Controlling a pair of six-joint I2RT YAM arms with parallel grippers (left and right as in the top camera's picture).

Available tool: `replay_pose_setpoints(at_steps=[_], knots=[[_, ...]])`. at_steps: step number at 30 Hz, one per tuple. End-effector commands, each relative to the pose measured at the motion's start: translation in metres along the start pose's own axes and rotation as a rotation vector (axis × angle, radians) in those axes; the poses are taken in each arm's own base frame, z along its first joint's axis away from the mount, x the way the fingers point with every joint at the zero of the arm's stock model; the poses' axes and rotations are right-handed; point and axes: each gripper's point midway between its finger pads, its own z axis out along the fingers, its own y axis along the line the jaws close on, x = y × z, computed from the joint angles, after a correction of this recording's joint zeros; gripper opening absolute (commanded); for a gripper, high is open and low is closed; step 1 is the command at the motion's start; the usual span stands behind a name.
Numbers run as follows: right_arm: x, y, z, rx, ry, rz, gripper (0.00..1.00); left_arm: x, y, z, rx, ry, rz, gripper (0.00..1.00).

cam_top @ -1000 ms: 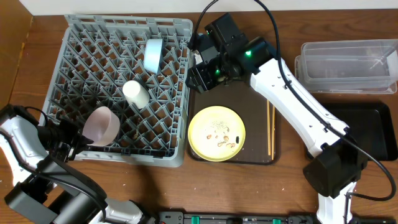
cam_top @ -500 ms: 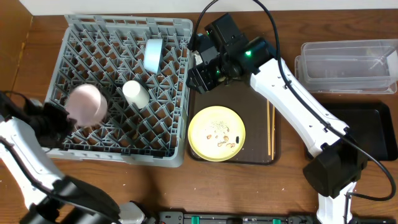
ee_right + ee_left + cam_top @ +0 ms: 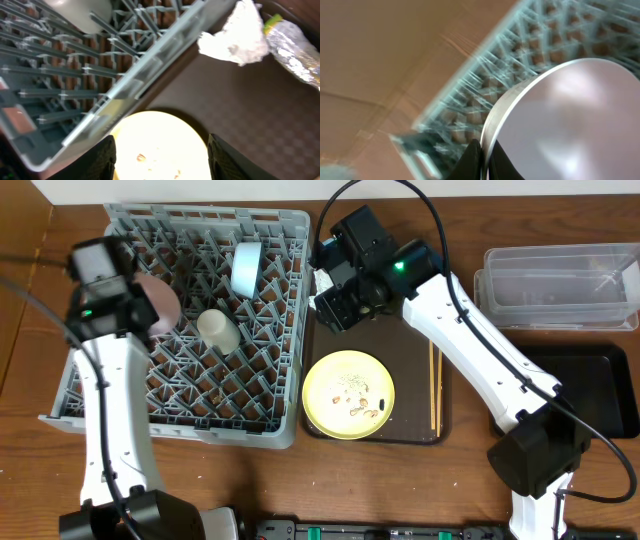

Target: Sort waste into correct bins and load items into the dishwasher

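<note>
wooden table (image 3: 250, 485), rack (image 3: 200, 432) holding cup (image 3: 218, 330) and blue bowl (image 3: 246, 268), crumbs (image 3: 352, 388) on plate (image 3: 328, 412)

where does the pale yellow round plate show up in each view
Overhead: pale yellow round plate at lower centre, on the dark brown flat tray, right of the grey plastic dish rack.
Left wrist: not in it.
Right wrist: bottom centre.
Shared landmark: the rack, in all three.

no legible text, label, brand, number or sign found in any view. wrapper (image 3: 292, 47) surface blurred in right wrist view, nothing readable on it.
</note>
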Motion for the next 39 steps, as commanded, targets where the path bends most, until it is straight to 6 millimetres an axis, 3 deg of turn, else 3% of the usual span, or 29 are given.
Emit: replay_pose_setpoints(at_steps=[1, 7, 15, 19, 26, 29, 39], knots=[[0.002, -0.029, -0.012, 0.081, 0.000, -0.017, 0.56, -0.032, 0.047, -0.024, -0.403, -0.108, 0.179, 0.08], [0.015, -0.071, -0.023, 0.118, 0.041, 0.026, 0.54, -0.031, 0.055, -0.017, -0.479, -0.069, 0.302, 0.08], [0.029, -0.126, -0.041, 0.165, 0.050, 0.143, 0.53, -0.003, 0.039, 0.024, -0.537, 0.089, 0.529, 0.08], [0.033, -0.142, -0.048, 0.180, 0.048, 0.178, 0.53, 0.009, 0.020, 0.043, -0.524, 0.134, 0.618, 0.07], [0.035, -0.152, -0.051, 0.189, 0.046, 0.198, 0.54, 0.025, 0.009, 0.069, -0.567, 0.220, 0.761, 0.08], [0.035, -0.151, -0.051, 0.187, 0.045, 0.197, 0.54, 0.021, 0.007, 0.075, -0.602, 0.212, 0.764, 0.08], [0.032, -0.142, -0.049, 0.133, 0.033, 0.196, 0.55, 0.018, -0.001, 0.077, -0.585, 0.187, 0.759, 0.08]])
